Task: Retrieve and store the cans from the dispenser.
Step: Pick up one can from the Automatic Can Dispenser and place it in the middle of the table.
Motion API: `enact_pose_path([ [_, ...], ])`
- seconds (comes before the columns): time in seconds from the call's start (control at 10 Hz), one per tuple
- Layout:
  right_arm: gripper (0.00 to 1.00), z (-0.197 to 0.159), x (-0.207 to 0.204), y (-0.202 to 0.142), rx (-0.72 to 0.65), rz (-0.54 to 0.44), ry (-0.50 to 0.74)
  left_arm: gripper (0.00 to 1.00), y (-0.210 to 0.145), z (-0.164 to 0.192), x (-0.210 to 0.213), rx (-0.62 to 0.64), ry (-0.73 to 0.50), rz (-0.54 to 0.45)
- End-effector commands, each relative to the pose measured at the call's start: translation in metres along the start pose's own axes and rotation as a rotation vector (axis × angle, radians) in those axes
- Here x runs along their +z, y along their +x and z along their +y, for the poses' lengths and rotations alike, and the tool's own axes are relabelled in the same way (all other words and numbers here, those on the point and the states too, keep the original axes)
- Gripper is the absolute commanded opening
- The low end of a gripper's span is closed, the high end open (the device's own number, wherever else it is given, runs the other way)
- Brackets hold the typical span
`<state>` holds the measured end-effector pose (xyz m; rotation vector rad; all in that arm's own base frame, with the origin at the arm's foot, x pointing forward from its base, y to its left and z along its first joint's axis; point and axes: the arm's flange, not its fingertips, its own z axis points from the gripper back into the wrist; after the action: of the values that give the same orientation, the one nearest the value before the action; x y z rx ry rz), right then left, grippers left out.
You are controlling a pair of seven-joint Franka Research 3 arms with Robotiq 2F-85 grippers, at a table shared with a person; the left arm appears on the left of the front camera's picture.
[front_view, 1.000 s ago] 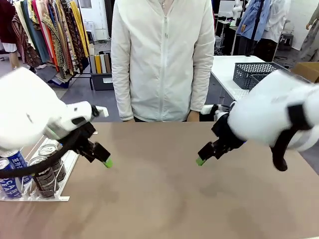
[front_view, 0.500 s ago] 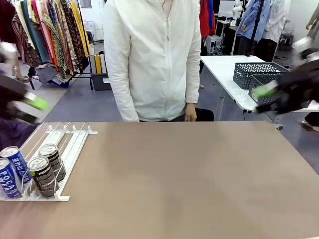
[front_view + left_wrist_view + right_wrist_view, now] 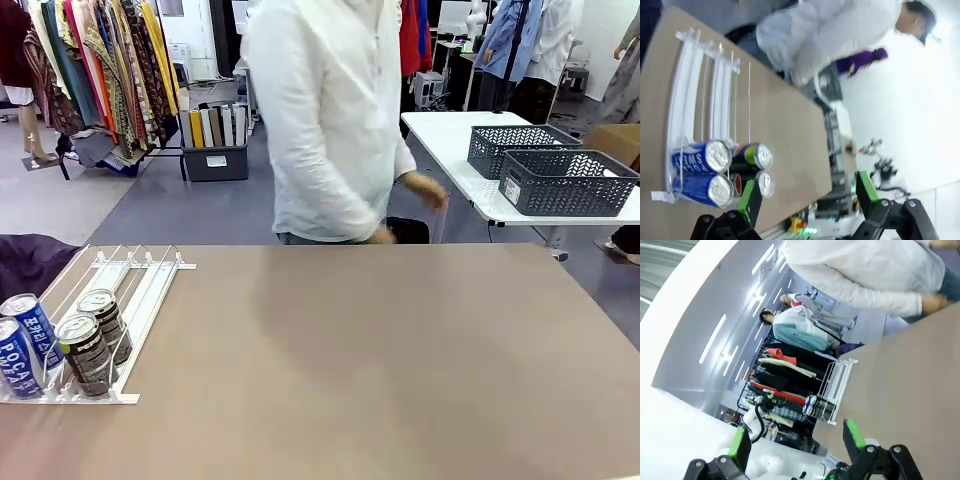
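Left hand (image 3: 808,194) spread wide, well apart from cans (image 3: 706,156) in dispenser (image 3: 716,95)

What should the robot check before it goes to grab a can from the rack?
1. Cans waiting: ok. Two blue Pocari Sweat cans and two dark cans sit at the dispenser's near end.
2. Left gripper open and empty: ok.
3. Right gripper open and empty: ok.
4. Person's hand away from the cans: ok, it is by the table's far edge.
5. Storage spot within reach: cannot tell. The grey baskets sit on another table behind.
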<state>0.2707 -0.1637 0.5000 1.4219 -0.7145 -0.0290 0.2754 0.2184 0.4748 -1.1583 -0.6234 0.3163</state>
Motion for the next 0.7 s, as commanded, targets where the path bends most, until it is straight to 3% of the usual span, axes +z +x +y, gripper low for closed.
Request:
enact_pose_path([
  [0.0, 1.00, -0.037, -0.062, -0.061, -0.037, 0.081, -0.023, 1.00, -0.002, -0.010, -0.020, -0.055, -0.035, -0.115],
  [0.1, 1.00, 0.000, 0.000, 0.000, 0.000, 0.000, 0.000, 1.00, 0.000, 0.000, 0.000, 0.000, 0.000, 0.000],
  [0.6, 1.00, 0.000, 0.000, 0.000, 0.000, 0.000, 0.000, 1.00, 0.000, 0.000, 0.000, 0.000, 0.000, 0.000],
])
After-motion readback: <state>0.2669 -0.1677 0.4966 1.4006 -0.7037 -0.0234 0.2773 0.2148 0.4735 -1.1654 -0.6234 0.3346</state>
